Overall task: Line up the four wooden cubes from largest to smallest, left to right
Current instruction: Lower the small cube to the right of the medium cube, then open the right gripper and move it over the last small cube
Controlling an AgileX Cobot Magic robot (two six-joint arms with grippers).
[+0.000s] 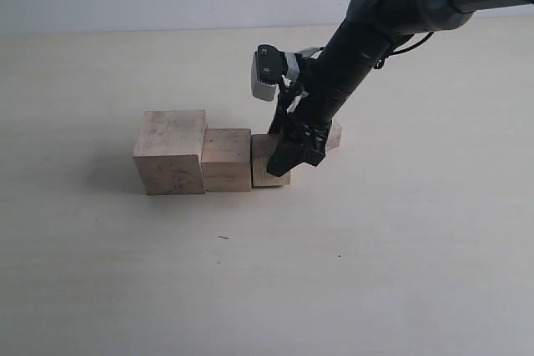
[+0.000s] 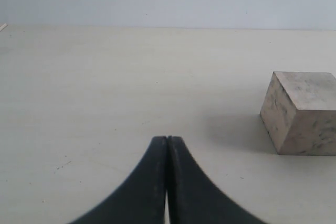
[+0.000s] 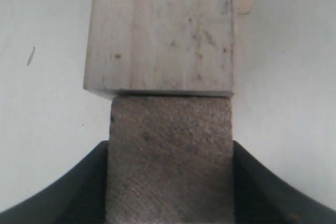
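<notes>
Pinched in the right gripper (image 1: 294,157), the third-largest cube (image 1: 265,166) stands flush against the second cube (image 1: 227,158), next to the largest cube (image 1: 171,152), so the row steps down rightward; the smallest cube (image 1: 335,134) waits just behind, while the left gripper (image 2: 167,145) rests pressed together

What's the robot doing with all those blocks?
It is lining up wooden cubes from big to small. The biggest cube sits on the left with the second cube snug beside it. The right hand grips the third cube by its sides, right up against the second one. The smallest cube is behind that arm, partly hidden and not yet in the row. The left hand is shut and holds nothing.
</notes>
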